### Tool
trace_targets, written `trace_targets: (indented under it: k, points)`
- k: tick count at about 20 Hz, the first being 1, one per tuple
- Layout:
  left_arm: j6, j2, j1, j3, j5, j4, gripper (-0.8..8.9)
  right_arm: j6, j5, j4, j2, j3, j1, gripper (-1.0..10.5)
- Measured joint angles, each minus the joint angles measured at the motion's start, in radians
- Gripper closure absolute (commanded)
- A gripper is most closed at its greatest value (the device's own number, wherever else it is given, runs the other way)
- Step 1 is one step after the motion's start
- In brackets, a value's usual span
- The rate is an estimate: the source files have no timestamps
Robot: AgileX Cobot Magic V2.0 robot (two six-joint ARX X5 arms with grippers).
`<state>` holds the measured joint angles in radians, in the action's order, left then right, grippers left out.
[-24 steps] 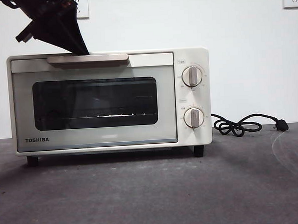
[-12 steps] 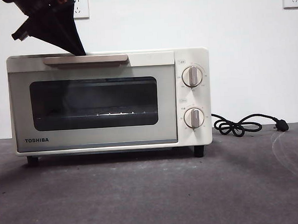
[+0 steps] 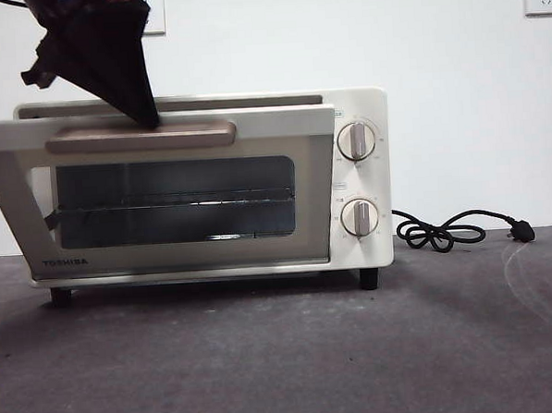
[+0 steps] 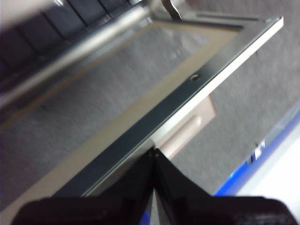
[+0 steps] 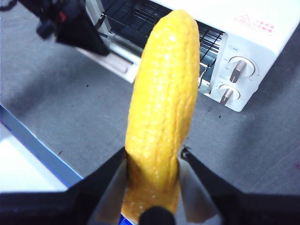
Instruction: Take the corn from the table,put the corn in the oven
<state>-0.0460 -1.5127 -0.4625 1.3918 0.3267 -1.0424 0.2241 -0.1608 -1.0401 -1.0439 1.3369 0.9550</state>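
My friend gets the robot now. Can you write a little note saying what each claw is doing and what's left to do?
Left gripper: jaws shut, tip on the oven door's handle, door tilted partly open.
Right gripper: shut on the corn, held up above the table, short of the oven.
Done: corn picked up, door started.
Left: open the door fully, put the corn inside on the rack.

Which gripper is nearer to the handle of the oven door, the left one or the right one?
The left. The left gripper has its shut tips right at the door handle. The right gripper holds the corn above the table, well away from the oven.
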Motion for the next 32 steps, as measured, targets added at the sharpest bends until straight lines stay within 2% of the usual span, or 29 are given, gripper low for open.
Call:
trace_targets:
  k: [7,12,17,24,26,32]
  points:
    - [-0.023,0.022,-0.104,-0.006,-0.012,-0.042,8.19,0.0,0.0,0.0,0.0,0.0,0.0,9.6]
    - [-0.023,0.159,-0.131,-0.006,-0.013,-0.042,8.19,-0.003,0.006,0.017,0.0,0.0,0.0,9.6]
    - [-0.023,0.309,-0.131,-0.006,-0.029,-0.042,8.19,-0.027,0.061,0.098,-0.026,0.0,0.0,9.6]
    - [-0.013,0.506,-0.131,-0.006,-0.2,-0.094,8.19,-0.117,0.193,0.282,-0.173,0.0,0.0,9.6]
    - [-0.005,0.561,-0.131,-0.008,-0.291,-0.148,8.19,-0.153,0.195,0.336,-0.227,0.0,0.0,9.6]
    - [0.025,0.681,-0.129,-0.068,-0.405,-0.185,8.2,-0.226,0.195,0.433,-0.332,0.0,0.002,9.6]
